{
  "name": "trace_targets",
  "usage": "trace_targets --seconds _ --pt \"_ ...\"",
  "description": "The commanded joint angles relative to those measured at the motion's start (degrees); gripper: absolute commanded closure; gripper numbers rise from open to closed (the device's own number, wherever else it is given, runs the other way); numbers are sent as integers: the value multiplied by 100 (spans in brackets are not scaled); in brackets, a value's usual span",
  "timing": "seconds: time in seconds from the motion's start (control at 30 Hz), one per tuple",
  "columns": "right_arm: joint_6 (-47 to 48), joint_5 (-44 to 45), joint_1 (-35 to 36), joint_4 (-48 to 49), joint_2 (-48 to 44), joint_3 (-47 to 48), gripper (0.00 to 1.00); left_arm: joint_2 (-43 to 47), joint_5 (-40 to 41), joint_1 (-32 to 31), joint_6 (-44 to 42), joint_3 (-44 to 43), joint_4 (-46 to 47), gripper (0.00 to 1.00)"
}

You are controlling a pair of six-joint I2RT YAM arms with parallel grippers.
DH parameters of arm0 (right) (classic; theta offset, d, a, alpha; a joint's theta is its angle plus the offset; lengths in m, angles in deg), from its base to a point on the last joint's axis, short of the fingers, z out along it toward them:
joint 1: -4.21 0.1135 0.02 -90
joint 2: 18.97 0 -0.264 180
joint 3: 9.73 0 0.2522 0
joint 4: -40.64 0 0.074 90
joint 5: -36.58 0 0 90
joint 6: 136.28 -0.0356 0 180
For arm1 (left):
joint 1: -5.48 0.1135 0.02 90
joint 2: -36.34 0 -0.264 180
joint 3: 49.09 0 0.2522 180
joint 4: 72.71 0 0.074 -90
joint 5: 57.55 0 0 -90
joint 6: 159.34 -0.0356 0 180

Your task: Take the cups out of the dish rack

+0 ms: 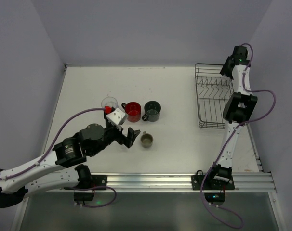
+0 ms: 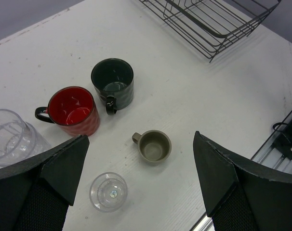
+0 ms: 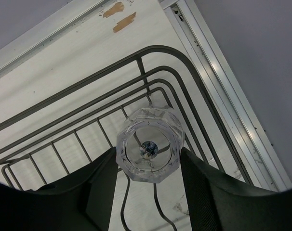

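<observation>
Clear glass first: a faceted tumbler (image 3: 146, 139) sits between the two fingers of the right pincer (image 3: 148, 161), with one end facing the wrist camera. Both fingers (image 3: 100, 185) press against its sides, so I record the pincer as still closing on it. The tumbler is at a rounded corner of the dish rack (image 3: 64, 120), with the black wires running behind it. I cannot tell whether it is resting on the wires or raised off them. From above, the right pincer (image 1: 227, 67) is at the far right corner of the dish rack (image 1: 211, 96), which stands at the right side of the desk (image 1: 184, 139). The tumbler cannot be made out in that view.

The other cups stand upright on the desk, well apart from the rack:
- The red mug (image 1: 133, 111) and the dark green mug (image 1: 152, 110) are just beside each other.
- A ribbed tumbler (image 1: 109, 103) is just left of the red mug.
- The olive mug (image 1: 146, 139) stands alone, nearer the arm bases.
- A small glass (image 2: 108, 191) shows only on the left wrist camera, close to the olive mug.

The left pincer (image 1: 131, 137) hangs over this group with its fingers (image 2: 64, 168) spread wide and nothing between them. The olive mug lies below the gap
</observation>
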Motion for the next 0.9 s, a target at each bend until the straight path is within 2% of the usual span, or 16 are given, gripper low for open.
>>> trace_targets --seconds 0.0,0.1,0.2,0.3,0.33,0.43,0.87 --pt "325 -76 112 36 -155 66 44 -18 -23 2 -118 33 265 4" --pt "519 39 191 370 -252 -163 58 -54 -14 11 -127 33 256 4" --pt "729 118 279 643 -419 -522 58 -97 12 2 -119 33 265 4" --pt "861 101 454 1345 -919 -1398 58 -150 -14 20 -118 33 282 5" --pt "853 92 481 1782 -1242 -1612 58 -177 -40 29 -118 33 291 5" --pt "818 91 560 2242 -1579 -2044 58 -247 -93 72 -110 15 291 5" --pt "396 -189 622 3297 -3107 -3379 56 -361 -216 152 128 -169 484 6"
